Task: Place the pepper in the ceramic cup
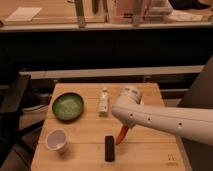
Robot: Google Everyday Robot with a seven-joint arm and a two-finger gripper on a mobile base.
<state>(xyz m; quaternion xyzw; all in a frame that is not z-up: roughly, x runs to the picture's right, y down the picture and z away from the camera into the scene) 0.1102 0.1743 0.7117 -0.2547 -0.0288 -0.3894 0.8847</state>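
Currently the claw (126, 128) is gripping the pepper (121, 136) well right of the cup (56, 141), tip slanting down cupward.

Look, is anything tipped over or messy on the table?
Nothing is spilled or broken. The one odd sight is the pepper: it hangs slanted, tip down, under the gripper at the arm's end, right beside the black bar. The cup and bowl sit upright.

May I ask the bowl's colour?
The bowl is green, camera view; the gripper holds the pepper beside the black bar.
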